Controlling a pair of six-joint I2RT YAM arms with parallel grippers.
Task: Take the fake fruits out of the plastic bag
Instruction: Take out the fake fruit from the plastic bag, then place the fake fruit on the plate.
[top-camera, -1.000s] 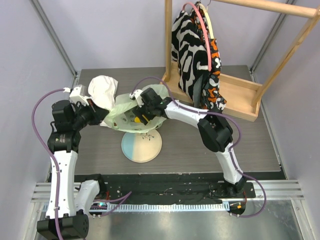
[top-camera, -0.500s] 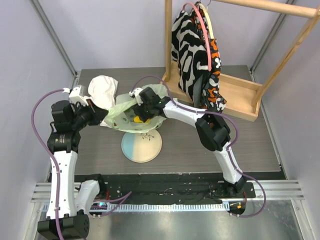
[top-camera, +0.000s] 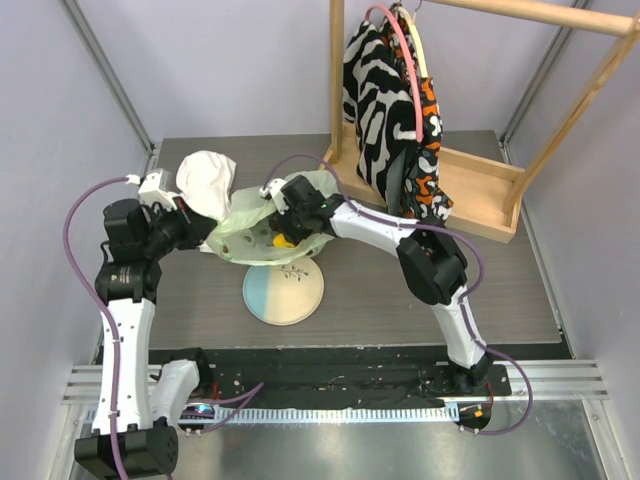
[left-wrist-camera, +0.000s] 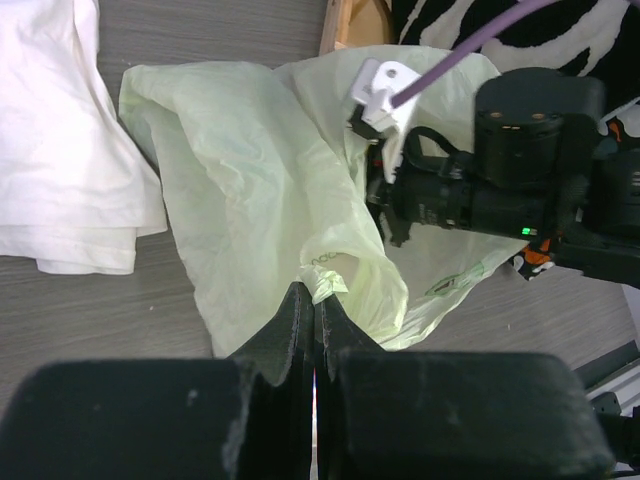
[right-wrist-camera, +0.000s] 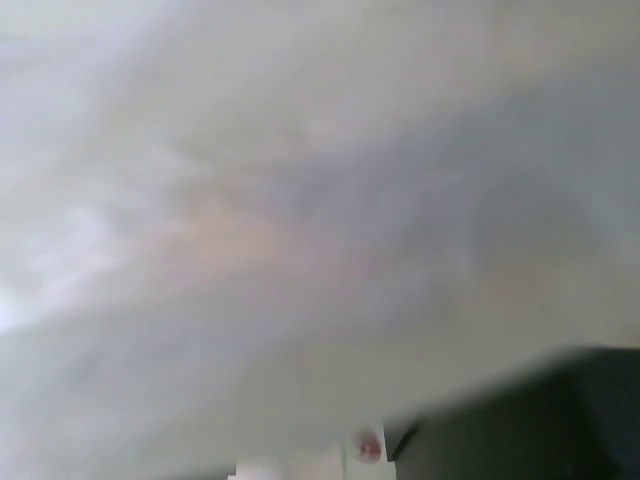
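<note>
The pale green plastic bag (top-camera: 250, 215) lies bunched at the table's middle left, over the far edge of the plate (top-camera: 283, 295). My left gripper (top-camera: 208, 236) is shut on a fold of the bag's left edge, which the left wrist view (left-wrist-camera: 318, 283) shows pinched between the jaws. My right gripper (top-camera: 287, 234) reaches into the bag's mouth from the right, and its fingers are hidden by the film. A yellow fruit (top-camera: 283, 242) shows through the bag beside it. The right wrist view shows only blurred pale plastic (right-wrist-camera: 300, 200). The other fruits are hidden.
A white cloth (top-camera: 205, 178) lies behind the bag, also in the left wrist view (left-wrist-camera: 60, 150). A wooden clothes rack (top-camera: 470, 185) with a zebra-print garment (top-camera: 385, 100) stands at the back right. The right arm's wrist (left-wrist-camera: 500, 180) sits over the bag.
My right gripper has partly closed inside the bag. The yellow fruit has shifted slightly right. The left gripper holds the same fold.
</note>
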